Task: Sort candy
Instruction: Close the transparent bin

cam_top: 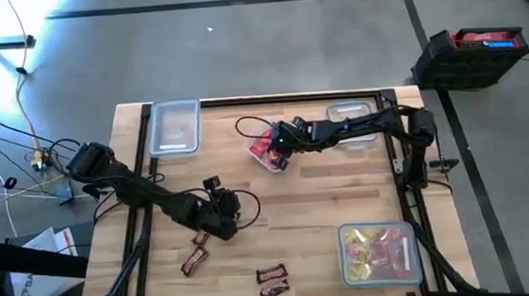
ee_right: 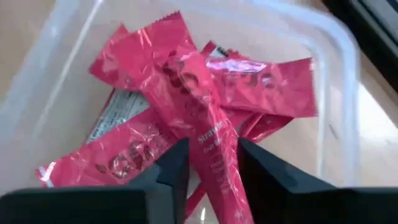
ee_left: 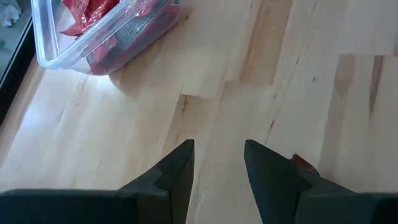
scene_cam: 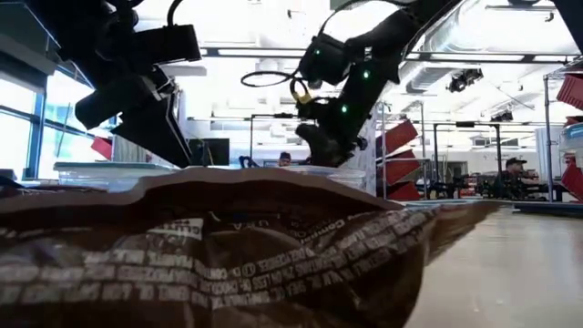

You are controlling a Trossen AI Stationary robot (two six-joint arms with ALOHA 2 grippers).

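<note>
Roughly, left to right across the table:

Empty clear rectangular plastic container (cam_top: 174,127): far-left part of the wooden table (cam_top: 317,210); nothing visible in it, so one sort bin looks unused so far.

Left gripper (cam_top: 220,208): low over bare wood at left-centre. Left wrist view shows its fingers (ee_left: 177,171) parted with only table between them; it holds nothing. A sliver of red wrapper (ee_left: 303,163) peeks beside one finger.

Loose dark brown mini bars: two (cam_top: 195,257) near the front-left, just in front of the left gripper, two more (cam_top: 273,275) at the front centre edge. All four unsorted. Low view is blocked by one such brown wrapper (scene_cam: 228,260) right at the lens.

Clear container of flat red packets (cam_top: 267,152): back centre. Several red packets (ee_right: 249,84) piled inside; reds look largely done.

Right gripper (cam_top: 287,139): over that red container. Right wrist view has its fingers (ee_right: 174,168) narrowly apart with a red packet (ee_right: 208,143) running between them; gripped or just let go, I cannot tell.

Clear container behind the right arm (cam_top: 352,122): contents hidden by the arm.

Clear container of yellow square packets (cam_top: 379,252): front right, holding yellow with some pink-purple pieces; appears filled.

Left to do: the brown bars, by my judgement.
</note>
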